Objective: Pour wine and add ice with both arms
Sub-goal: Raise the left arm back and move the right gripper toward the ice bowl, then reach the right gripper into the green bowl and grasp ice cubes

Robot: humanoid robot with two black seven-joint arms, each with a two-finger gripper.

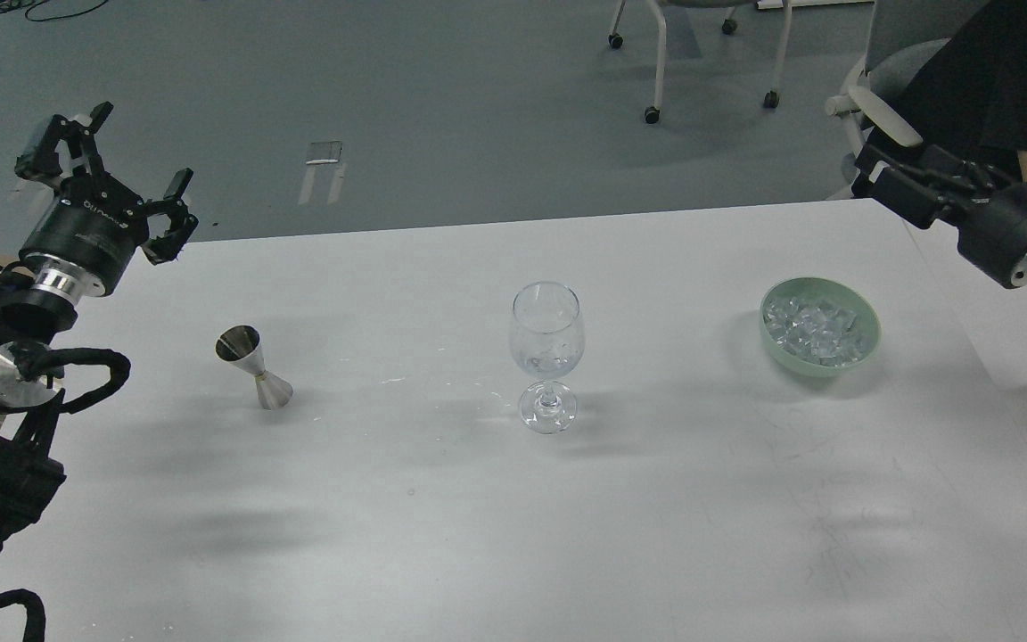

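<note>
White and faintly scuffed, the bench (567,535) fills the near part of the head view, its closest stretch bare apart from soft shadows. Farther in, three things stand in a row, well apart from one another. On the left is a steel jigger (255,367), upright on its narrower cone with the wider cup on top. In the middle stands a wine glass (546,355), upright on its foot; some clear contents with whitish glints sit low in its bowl, though whether that is the wine or ice cannot be told. To the right sits a pale green bowl (866,332) holding the ice (812,330), a heap of clear cubes.

Beyond the jigger, at the bench's far left corner, the left gripper (108,174) is raised clear of the surface with its fingers spread wide, holding nothing. At the far right edge, above and beyond the bowl, the right gripper (888,183) points inward toward the left; it is seen dark and largely from the side, so whether its fingers are apart or together cannot be told.

Behind the bench lies grey floor (433,89), with the wheeled legs of a chair (710,53) at the top.
</note>
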